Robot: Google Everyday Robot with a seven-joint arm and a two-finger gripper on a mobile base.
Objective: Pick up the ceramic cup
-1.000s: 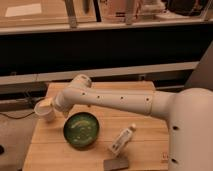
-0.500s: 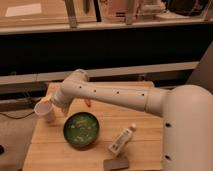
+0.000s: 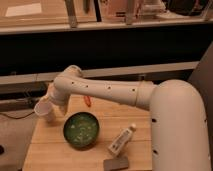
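Note:
The ceramic cup is small, plain and white, and sits tilted at the left edge of the wooden table. My gripper is at the end of the white arm, which comes in from the right and bends down. It is above the table, near the cup. The wrist hides whether there is any contact between gripper and cup. The cup rests on the table.
A green bowl lies just right of the cup near the table's middle. A white bottle lies to its right. A grey block is at the front edge. A small orange object lies behind the bowl. A dark shelf runs behind.
The arm's elbow has shifted left and up above the table's back left. The cup and gripper have stayed at about the same spot at the left edge.

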